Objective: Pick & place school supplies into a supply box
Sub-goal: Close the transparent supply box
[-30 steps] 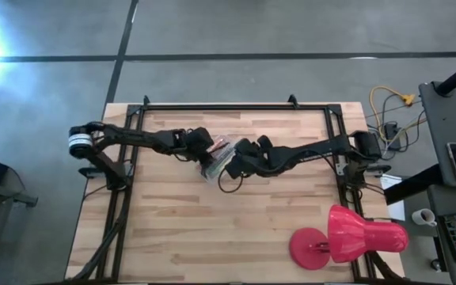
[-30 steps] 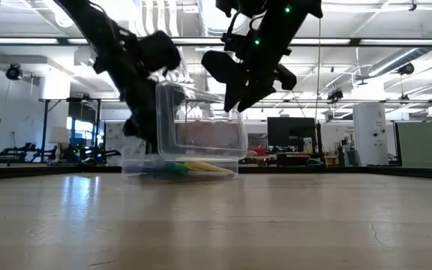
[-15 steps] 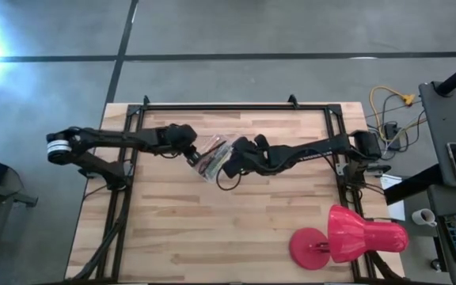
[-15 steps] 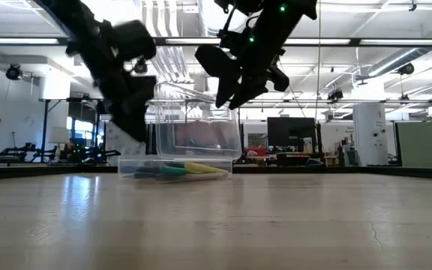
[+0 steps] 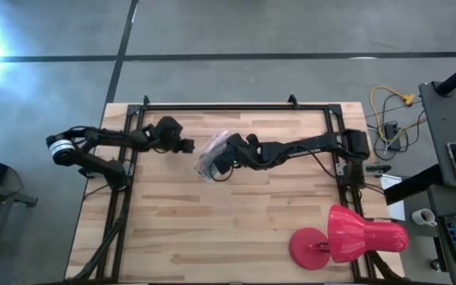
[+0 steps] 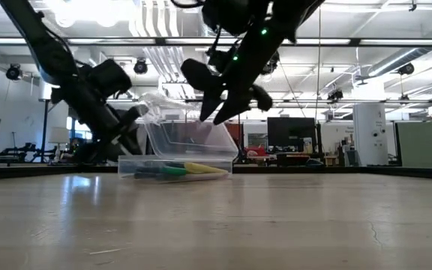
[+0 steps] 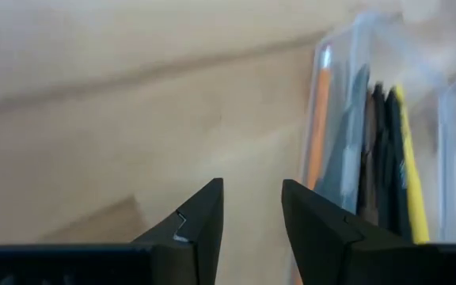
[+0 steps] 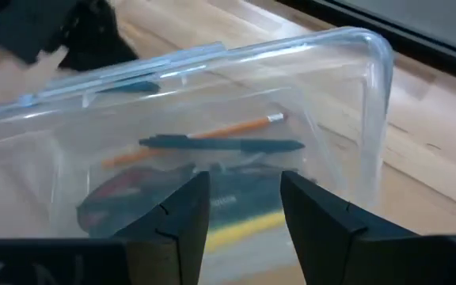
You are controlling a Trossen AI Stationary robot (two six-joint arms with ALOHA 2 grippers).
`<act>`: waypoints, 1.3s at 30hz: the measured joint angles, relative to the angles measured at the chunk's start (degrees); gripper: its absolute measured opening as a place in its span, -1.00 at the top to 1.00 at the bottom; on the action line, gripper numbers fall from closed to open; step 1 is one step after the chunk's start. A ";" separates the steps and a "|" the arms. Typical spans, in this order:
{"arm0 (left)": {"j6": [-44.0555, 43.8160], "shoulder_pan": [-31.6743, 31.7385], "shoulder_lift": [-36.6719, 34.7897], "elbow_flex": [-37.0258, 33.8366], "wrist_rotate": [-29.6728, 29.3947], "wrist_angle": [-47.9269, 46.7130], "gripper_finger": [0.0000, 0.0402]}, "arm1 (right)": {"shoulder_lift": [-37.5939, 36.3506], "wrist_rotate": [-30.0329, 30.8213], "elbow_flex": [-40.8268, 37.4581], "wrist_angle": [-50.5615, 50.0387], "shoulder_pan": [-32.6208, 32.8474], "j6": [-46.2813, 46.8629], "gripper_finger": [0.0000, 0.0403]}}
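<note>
The clear supply box (image 5: 210,155) rests on its base near the table's middle, its lid (image 6: 190,135) tipped partway down over it. Inside lie an orange pencil (image 8: 212,131), a dark pen (image 8: 220,145), a yellow marker (image 6: 205,169), a green pen (image 6: 172,170) and red scissor handles (image 8: 121,194). My right gripper (image 5: 222,161) is open and hangs over the lid from the right. My left gripper (image 5: 187,146) is open and stands clear of the box on its left side; in its wrist view the box (image 7: 370,158) lies just ahead. My right gripper (image 8: 244,198) comes slanting down from the table's right onto the top of the tilted lid (image 8: 212,95). In the low view its lower fingertip (image 6: 205,114) reaches the lid's surface. I cannot tell whether it touches.
A big red lamp (image 5: 347,236) stands on its round base at the table's near right corner. A black metal frame (image 5: 212,107) runs along the far edge and both sides. Bare wood stretches across the near half of the table.
My left gripper has drawn back from the box toward the table's left edge. My right gripper has moved left and down over the box. The lid, upright a second ago, has tipped down over the box; the base has stayed in place.
</note>
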 joint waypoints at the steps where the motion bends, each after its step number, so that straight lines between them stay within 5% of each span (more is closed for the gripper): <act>1: 0.00 0.20 0.00 -0.71 0.85 0.19 0.43 | 0.84 -0.29 0.56 0.67 -0.45 0.00 0.25; 11: -5.63 -0.34 5.14 -3.12 6.49 8.26 0.43 | 14.60 -15.01 12.21 0.90 -6.27 2.01 0.26; 19: -6.06 -0.95 0.42 -2.01 7.18 9.73 0.43 | 17.12 -15.11 17.08 -8.36 -5.60 -1.84 0.31; 25: -9.43 -9.17 2.94 -1.63 10.02 10.08 0.43 | 15.70 -17.10 16.75 -10.28 -5.39 -5.04 0.32; 31: -13.08 -17.23 4.58 -1.67 3.91 13.18 0.43 | 14.86 -17.80 16.64 -10.53 -5.41 -8.26 0.32; 39: -11.42 -17.75 5.25 -4.39 -3.12 11.27 0.43 | 14.83 -17.99 16.75 -12.50 -5.18 -9.45 0.32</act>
